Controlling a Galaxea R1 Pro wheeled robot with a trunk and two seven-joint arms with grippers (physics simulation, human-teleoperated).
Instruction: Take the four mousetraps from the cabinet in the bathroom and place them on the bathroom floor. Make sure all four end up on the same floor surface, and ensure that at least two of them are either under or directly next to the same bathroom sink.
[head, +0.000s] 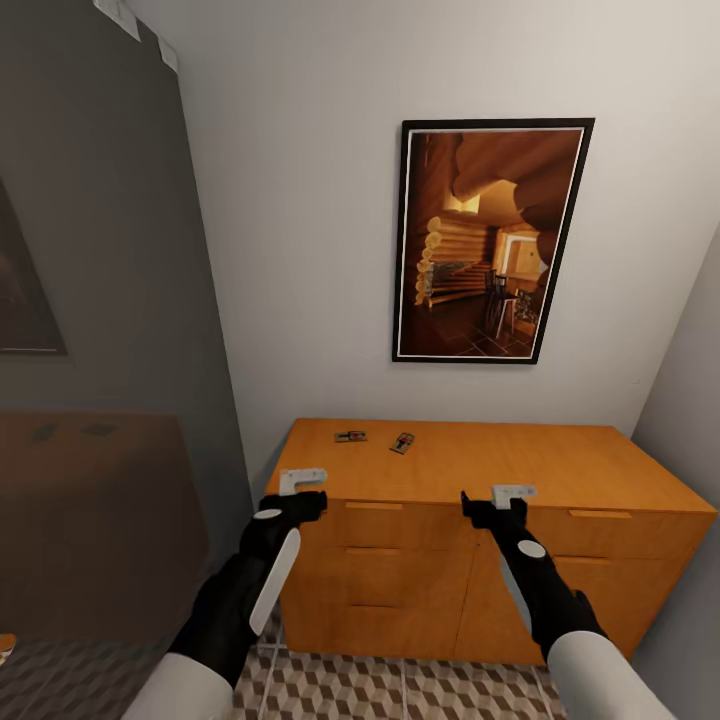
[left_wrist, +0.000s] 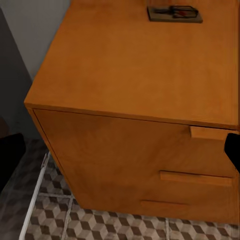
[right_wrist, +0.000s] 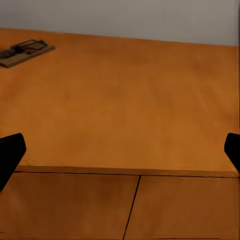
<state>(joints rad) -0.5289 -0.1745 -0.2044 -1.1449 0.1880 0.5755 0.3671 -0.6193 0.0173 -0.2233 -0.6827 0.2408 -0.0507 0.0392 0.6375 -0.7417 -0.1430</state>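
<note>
The orange-brown cabinet (head: 480, 470) stands against the white wall, its drawers closed. Two mousetraps lie on its top near the back left: one (head: 350, 436) flat and crosswise, the other (head: 402, 442) turned at an angle. The left wrist view has a mousetrap (left_wrist: 175, 13) far ahead; the right wrist view has one (right_wrist: 25, 52) off to the side. My left gripper (head: 302, 482) is open at the cabinet's front left corner. My right gripper (head: 513, 493) is open at the front edge near the middle. Both are empty. The cube-pattern bathroom floor (head: 400, 690) lies below. The sink is out of view.
A framed picture (head: 490, 240) hangs above the cabinet. A dark grey glossy panel (head: 100, 400) stands at the cabinet's left and dimly mirrors it. A thin white rail (left_wrist: 35, 200) runs along the floor by the cabinet's left corner. A grey wall (head: 690, 400) closes the right side.
</note>
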